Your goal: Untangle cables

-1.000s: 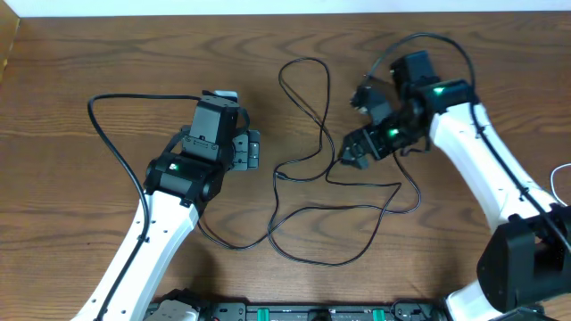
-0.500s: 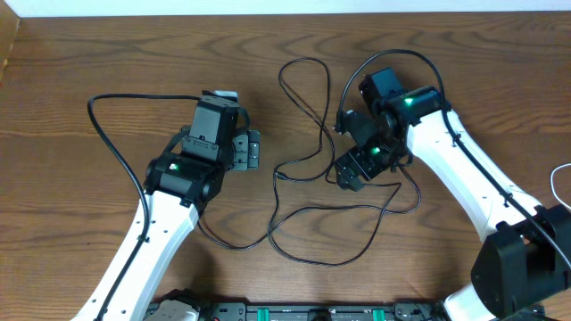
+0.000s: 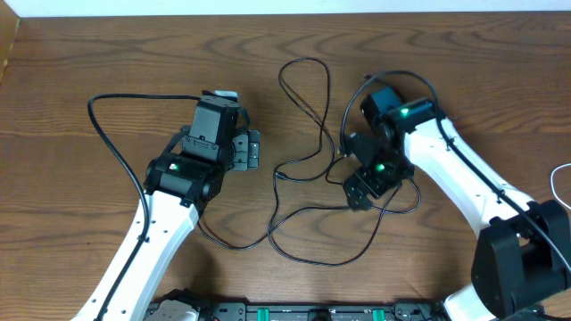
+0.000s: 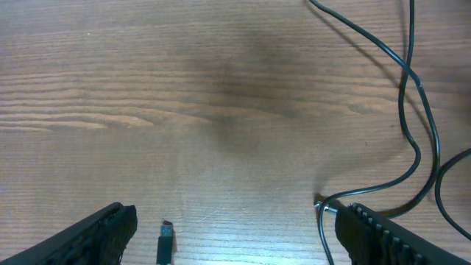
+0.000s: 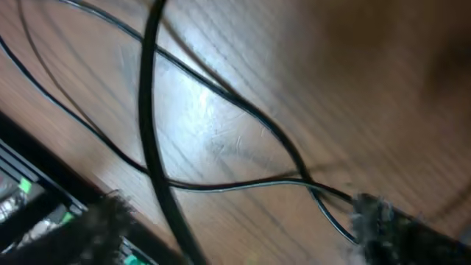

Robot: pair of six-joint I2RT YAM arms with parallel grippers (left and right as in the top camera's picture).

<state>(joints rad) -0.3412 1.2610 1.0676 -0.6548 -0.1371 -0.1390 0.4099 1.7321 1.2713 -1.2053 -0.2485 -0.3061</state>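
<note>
1. Black cables [image 3: 323, 134]: thin cords lying in loose, overlapping loops mid-counter, between the two arms. One loop reaches up toward the far edge and a wider one sags toward the near edge. They cross at several spots.
2. White cable [image 3: 555, 178]: only a short arc shows at the right edge of the overhead view, well apart from the black tangle.
3. Plug ends, left wrist view: one small plug [image 4: 165, 241] lies loose on the wood near the left-hand finger. Another cord tip [image 4: 321, 205] sits just beside the other finger, and I can't tell if they touch.
4. Right gripper [image 3: 359, 189]: down over the right side of the tangle, right at the crossing strands. The wrist view is blurred, but the jaws are spread, with one finger at each lower corner. Two thin strands cross on the wood between them [image 5: 239, 213]. Nothing is pinched as far as I can see.
5. In the same view a thicker-looking black cord [image 5: 151, 110] runs top to bottom in the foreground. I can't tell whether it is a task cable or the arm's own.
6. Left gripper [image 3: 254, 150]: left of the tangle, pointing at it, jaws spread wide [image 4: 235, 217] and holding nothing. There is bare wood between the fingers.
7. Counter [image 3: 107, 53]: brown wood grain. Both arms come in from the near edge.
</note>
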